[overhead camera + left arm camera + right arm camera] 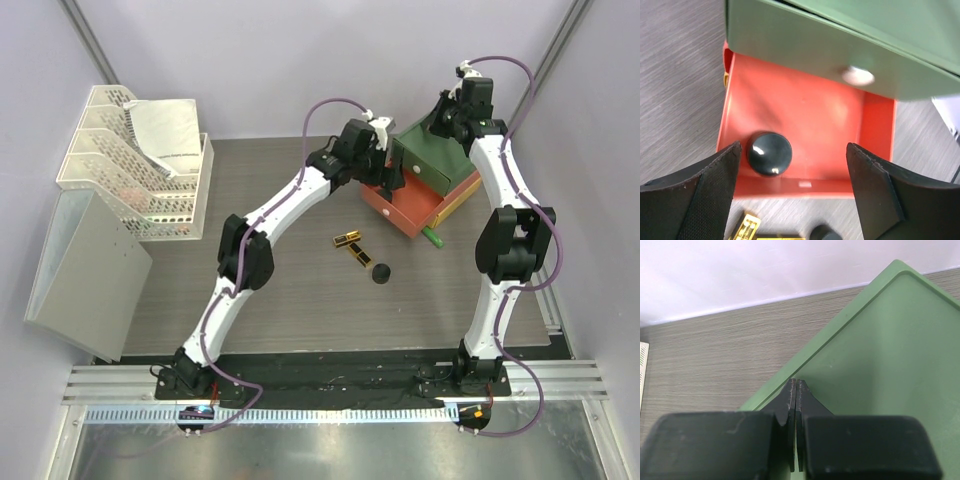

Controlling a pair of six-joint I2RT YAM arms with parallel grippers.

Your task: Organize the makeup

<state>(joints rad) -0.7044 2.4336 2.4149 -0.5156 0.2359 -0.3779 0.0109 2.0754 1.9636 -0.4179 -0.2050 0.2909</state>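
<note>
One drawer box [430, 160] sits under both grippers. Its orange drawer [805, 107] stands open below the left gripper [793, 146], jaws wide and empty. The right gripper [797, 385], closed on nothing, is over the green top. Two black-gold sticks [347, 238] lie base-ward of the left gripper. Two black round compacts [770, 153]: one in the drawer between its fingers, the other compact [380, 273] beside the sticks. One green tube [433, 237] lies by the box.
</note>
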